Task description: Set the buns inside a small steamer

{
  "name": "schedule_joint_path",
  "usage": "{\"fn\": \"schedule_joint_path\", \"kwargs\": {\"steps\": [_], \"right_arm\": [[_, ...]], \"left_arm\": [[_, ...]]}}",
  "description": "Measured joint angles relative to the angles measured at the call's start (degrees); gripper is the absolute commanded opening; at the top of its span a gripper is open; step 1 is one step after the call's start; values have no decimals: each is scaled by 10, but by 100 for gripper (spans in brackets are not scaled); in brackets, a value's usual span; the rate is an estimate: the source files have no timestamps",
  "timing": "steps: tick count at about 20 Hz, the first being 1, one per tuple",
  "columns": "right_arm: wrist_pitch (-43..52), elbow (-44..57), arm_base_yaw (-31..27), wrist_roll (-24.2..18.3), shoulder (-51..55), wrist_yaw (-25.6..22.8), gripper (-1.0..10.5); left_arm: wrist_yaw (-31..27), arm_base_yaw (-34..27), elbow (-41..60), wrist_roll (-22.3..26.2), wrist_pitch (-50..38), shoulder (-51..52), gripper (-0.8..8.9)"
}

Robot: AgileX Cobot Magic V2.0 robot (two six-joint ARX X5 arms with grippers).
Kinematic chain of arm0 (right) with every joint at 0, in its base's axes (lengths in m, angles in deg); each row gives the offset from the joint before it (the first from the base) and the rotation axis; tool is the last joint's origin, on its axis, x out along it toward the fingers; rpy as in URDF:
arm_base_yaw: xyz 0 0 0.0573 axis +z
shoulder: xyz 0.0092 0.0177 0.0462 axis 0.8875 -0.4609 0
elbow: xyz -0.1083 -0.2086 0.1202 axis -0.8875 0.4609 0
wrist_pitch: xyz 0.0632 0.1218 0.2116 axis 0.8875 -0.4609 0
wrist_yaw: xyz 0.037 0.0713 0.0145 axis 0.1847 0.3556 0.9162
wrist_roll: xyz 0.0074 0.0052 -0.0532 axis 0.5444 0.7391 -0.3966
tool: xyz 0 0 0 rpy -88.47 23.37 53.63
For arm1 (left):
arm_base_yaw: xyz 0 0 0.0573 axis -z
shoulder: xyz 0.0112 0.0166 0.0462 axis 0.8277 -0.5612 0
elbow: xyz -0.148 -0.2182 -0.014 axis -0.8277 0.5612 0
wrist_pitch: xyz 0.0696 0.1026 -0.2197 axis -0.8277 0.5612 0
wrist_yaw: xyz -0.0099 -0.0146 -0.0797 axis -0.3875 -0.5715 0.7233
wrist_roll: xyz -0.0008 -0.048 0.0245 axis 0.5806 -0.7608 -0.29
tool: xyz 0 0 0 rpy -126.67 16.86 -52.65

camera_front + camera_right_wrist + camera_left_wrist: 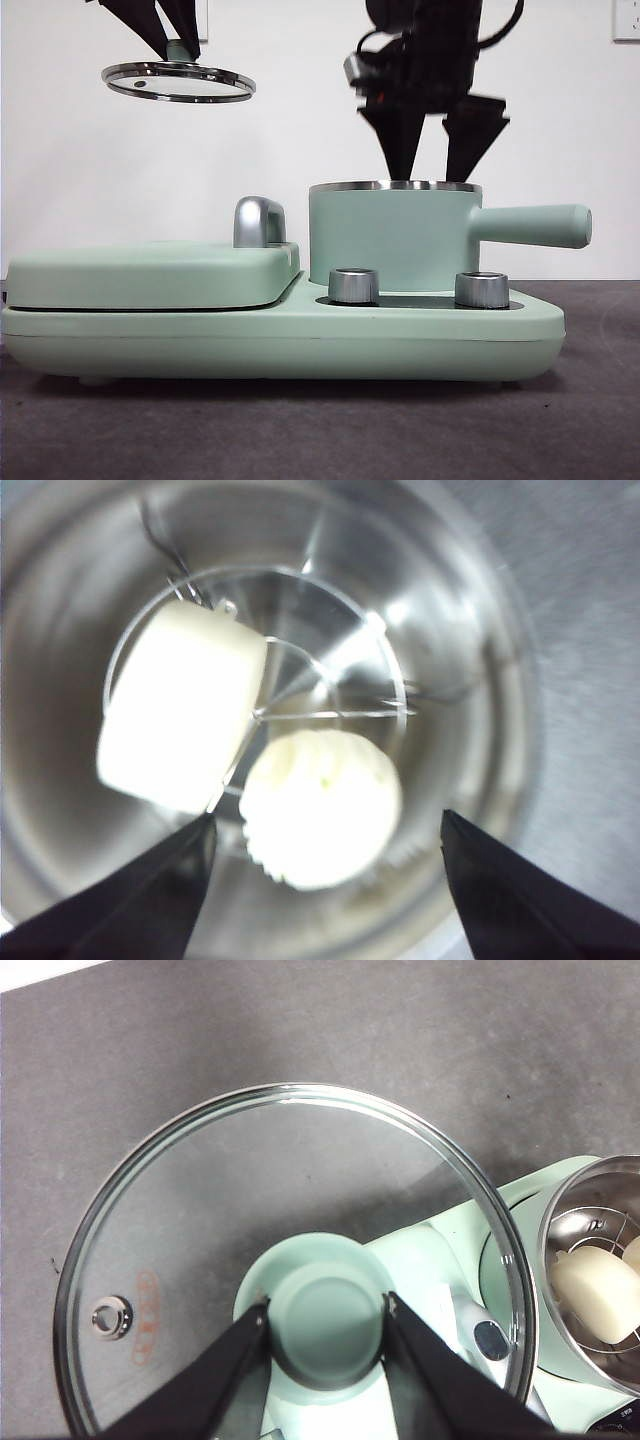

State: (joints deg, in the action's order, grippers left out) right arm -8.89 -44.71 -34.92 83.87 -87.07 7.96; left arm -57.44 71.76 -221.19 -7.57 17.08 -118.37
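Both buns lie on the wire rack inside the small steamer (395,240): the smooth loaf-shaped bun (180,720) and the ridged shell-shaped bun (322,808) side by side. My right gripper (325,825) hangs open just above the steamer's steel rim (395,186), holding nothing. My left gripper (325,1310) is shut on the green knob (328,1322) of the glass lid (250,1190), which it holds in the air at the upper left (178,82). The left wrist view also shows the smooth bun (597,1292) in the steamer.
The steamer stands on a mint-green cooker base (300,335) with two steel dials (354,285). A flat griddle cover (150,275) with a chrome handle (258,220) takes the base's left half. The steamer's side handle (535,225) sticks out to the right. Dark table (320,430) lies around.
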Motion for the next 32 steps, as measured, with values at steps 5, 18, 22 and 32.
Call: {"fn": "schedule_joint_path", "kwargs": {"steps": [5,18,22,32], "right_arm": [[-11,-10,0,3,78,2,360],[52,398,-4,4,559,35,362],[89,514,-3,4,728,56,362],[120,555,-3,17,945,134,361]], "left_arm": [[0,4,0,-2,0,0,82],[0,91,0,-13,-1,0,82],[0,144,0,-13,-1,0,81],[0,256,41,-13,-56,-8,81]]}}
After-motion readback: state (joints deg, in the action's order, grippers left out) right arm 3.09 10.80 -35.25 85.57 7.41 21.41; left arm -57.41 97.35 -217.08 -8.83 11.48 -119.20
